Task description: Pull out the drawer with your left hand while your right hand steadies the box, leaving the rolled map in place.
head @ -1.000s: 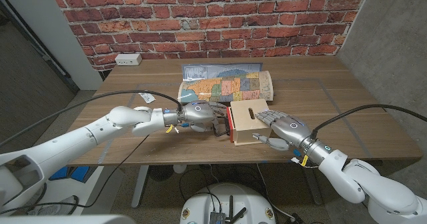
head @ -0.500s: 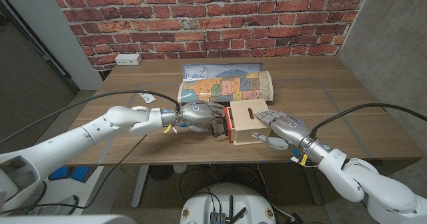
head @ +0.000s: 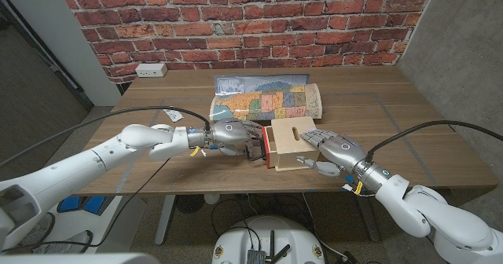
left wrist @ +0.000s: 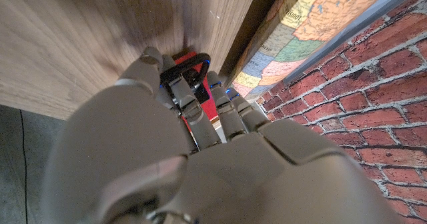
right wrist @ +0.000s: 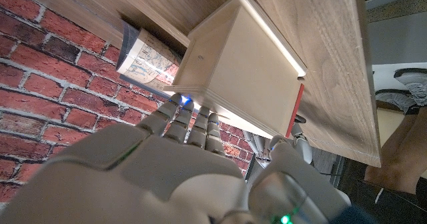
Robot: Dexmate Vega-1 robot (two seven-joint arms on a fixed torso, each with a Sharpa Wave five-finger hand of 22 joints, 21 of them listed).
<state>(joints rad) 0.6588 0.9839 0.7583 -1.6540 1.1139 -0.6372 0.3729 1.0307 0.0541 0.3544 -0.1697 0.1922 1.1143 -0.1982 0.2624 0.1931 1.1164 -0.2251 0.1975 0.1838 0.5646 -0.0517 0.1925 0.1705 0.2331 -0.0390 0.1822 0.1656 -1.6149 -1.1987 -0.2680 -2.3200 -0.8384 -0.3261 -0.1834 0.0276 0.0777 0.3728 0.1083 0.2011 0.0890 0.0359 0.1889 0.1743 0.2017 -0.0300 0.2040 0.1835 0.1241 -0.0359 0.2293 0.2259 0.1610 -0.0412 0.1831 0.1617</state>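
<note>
Left hand point(head: 230, 135) fingers hooked on drawer handle point(left wrist: 189, 69); right hand point(head: 333, 151) fingers spread on box point(head: 292, 144) (some legible writing on the map).

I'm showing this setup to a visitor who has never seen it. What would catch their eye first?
Probably the two white arms meeting at a small wooden box near the table's front edge: the left hand grips the black handle on its red drawer front, and the right hand rests against the opposite side. Just behind lies a colourful rolled map, before a red brick wall.
</note>
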